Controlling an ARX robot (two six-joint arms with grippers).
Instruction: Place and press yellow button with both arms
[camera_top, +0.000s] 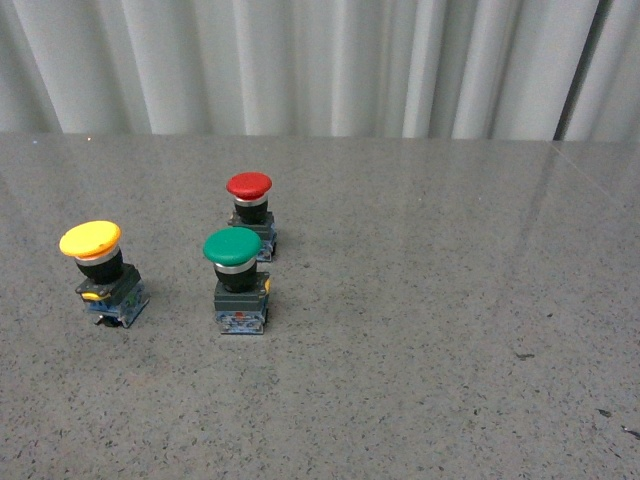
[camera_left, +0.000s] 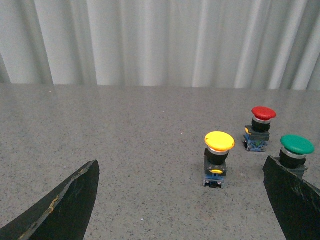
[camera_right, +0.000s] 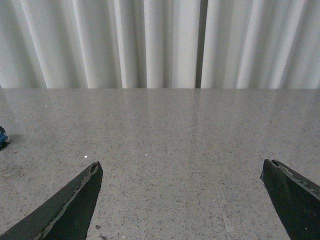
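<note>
The yellow button (camera_top: 100, 272) stands upright at the left of the grey table, with a yellow cap, black neck and blue-grey block. It also shows in the left wrist view (camera_left: 218, 157), a little ahead of my left gripper (camera_left: 182, 192) and between its wide-open black fingers (camera_left: 67, 202). My right gripper (camera_right: 182, 192) is open and empty over bare table; its fingers (camera_right: 70, 207) hold nothing. Neither arm shows in the front view.
A green-capped button (camera_top: 238, 280) stands to the right of the yellow one, with a red-capped button (camera_top: 250, 212) just behind it. Both show in the left wrist view (camera_left: 295, 152) (camera_left: 260, 127). A pleated white curtain (camera_top: 320, 60) closes the table's far edge.
</note>
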